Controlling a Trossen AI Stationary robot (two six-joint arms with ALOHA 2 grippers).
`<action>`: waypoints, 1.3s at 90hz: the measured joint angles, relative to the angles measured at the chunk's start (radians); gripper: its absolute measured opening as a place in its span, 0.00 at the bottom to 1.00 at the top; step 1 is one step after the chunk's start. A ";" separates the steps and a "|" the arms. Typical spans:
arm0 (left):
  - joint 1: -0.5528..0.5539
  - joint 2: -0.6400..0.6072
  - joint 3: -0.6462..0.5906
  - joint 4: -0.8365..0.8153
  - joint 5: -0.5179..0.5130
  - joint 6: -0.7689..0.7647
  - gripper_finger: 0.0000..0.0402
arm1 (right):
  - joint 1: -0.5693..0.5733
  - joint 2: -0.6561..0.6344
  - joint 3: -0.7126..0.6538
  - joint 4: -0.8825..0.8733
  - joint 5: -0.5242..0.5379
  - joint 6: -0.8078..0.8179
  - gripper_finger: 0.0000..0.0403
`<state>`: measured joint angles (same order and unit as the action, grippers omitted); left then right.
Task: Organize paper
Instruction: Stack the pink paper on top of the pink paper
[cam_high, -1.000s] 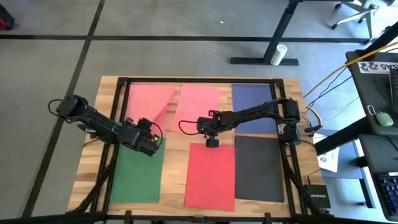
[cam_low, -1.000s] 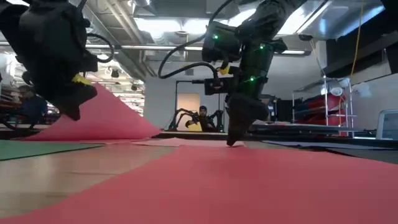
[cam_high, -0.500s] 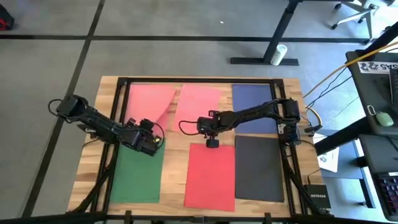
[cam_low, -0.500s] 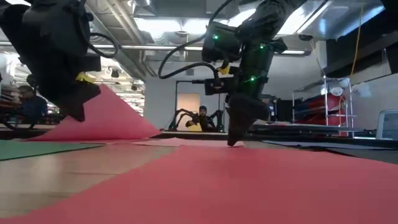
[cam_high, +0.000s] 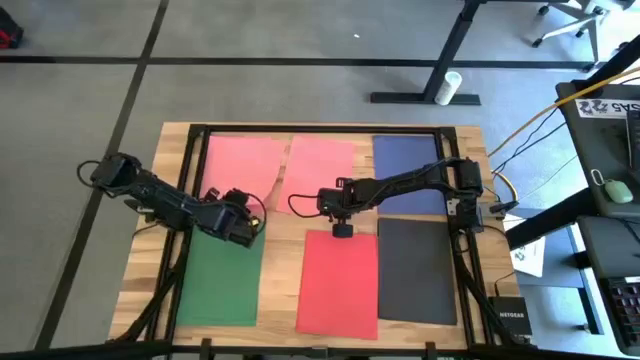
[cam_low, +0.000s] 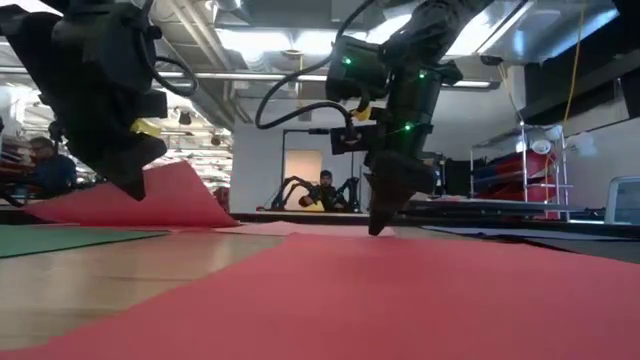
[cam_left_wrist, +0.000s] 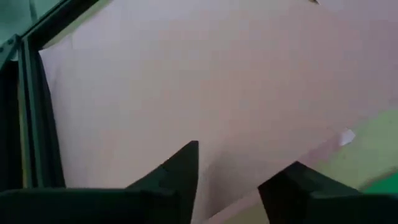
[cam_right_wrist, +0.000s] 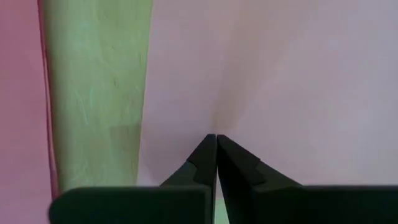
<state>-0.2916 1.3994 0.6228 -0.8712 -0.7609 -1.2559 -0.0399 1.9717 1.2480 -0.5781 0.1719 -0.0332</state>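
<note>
6 sheets laid out on the worktop (cam_high: 470, 145), long sides running front to back: 2 pink sheets (cam_high: 318, 170) and a navy sheet (cam_high: 405, 170) in the back row, then a green sheet (cam_high: 222, 280), red sheet (cam_high: 340, 285) and dark grey sheet (cam_high: 418, 270) up front. The left pink sheet (cam_high: 240, 165) has its near edge curled up off the wood. The right pincer (cam_high: 341, 229) is squeezed together, tips down at the middle pink sheet's near edge. The left pincer (cam_high: 243, 228) hangs spread apart by the lifted pink edge, holding nothing.
</note>
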 joint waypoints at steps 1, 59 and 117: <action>0.000 0.000 0.000 0.000 0.002 0.000 0.35 | 0.000 0.000 0.000 0.000 0.000 0.000 0.00; -0.049 0.000 0.000 0.001 0.156 -0.052 0.56 | 0.000 0.000 0.000 -0.001 0.000 -0.020 0.00; 0.208 0.001 0.000 0.536 0.062 0.634 0.37 | 0.001 -0.100 0.001 -0.093 0.032 -0.031 0.00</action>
<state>-0.0838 1.4006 0.6228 -0.3356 -0.6994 -0.6217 -0.0391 1.8720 1.2487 -0.6708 0.2034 -0.0646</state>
